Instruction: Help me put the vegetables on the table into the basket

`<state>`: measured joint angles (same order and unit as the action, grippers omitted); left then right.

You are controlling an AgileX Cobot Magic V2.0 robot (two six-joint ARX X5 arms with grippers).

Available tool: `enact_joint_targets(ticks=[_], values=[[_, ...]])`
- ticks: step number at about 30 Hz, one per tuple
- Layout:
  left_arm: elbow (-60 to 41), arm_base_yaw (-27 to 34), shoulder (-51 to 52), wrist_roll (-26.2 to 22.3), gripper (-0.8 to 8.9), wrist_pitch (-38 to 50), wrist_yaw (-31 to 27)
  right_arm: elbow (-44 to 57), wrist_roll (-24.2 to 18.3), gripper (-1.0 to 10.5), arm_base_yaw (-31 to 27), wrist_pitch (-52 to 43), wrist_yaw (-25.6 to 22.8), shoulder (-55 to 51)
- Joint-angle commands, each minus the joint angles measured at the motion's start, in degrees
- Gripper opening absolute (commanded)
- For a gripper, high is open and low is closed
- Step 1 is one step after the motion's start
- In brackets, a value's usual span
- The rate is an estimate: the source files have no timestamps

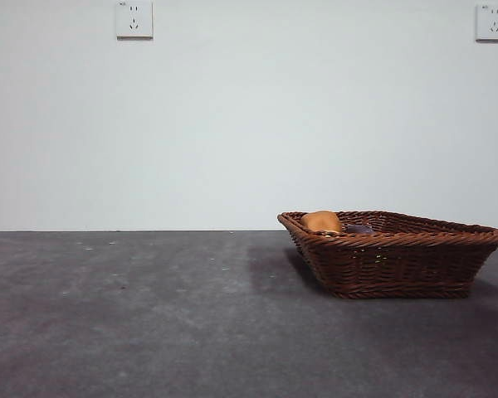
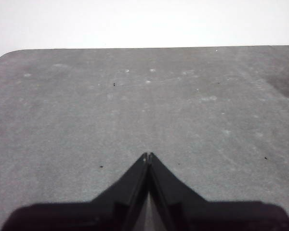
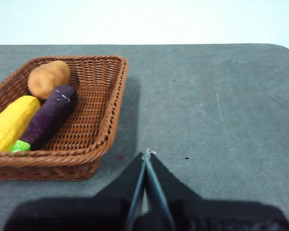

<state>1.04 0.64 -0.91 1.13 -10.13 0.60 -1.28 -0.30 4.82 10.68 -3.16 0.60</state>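
The yellow corn cob [image 3: 9, 122], round brown potato [image 3: 49, 78] and slim dark purple eggplant [image 3: 50, 115] lie inside the dark brown woven wicker basket [image 3: 106, 120] on the dark grey bench [image 3: 207, 106]. Right tool [image 3: 147, 153], beside the basket, and left tool [image 2: 148, 155] are both closed, empty.

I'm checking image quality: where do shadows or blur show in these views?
Front view: the basket casts a soft shadow on the table beside it. Right wrist view: shadow along the basket's wall; nearest corn slightly soft. Left wrist view: evenly lit, grainy.
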Motion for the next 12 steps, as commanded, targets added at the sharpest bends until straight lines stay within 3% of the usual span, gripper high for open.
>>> enact_joint_targets(ticks=[1, 12], values=[[-0.61, 0.17, -0.02, 0.13, -0.03, 0.68, -0.20, 0.48, -0.35, 0.0, -0.22, -0.04, -0.31, -0.15], [-0.61, 0.17, -0.02, 0.13, -0.03, 0.68, -0.20, 0.48, 0.04, 0.0, -2.97, -0.04, -0.26, -0.15]])
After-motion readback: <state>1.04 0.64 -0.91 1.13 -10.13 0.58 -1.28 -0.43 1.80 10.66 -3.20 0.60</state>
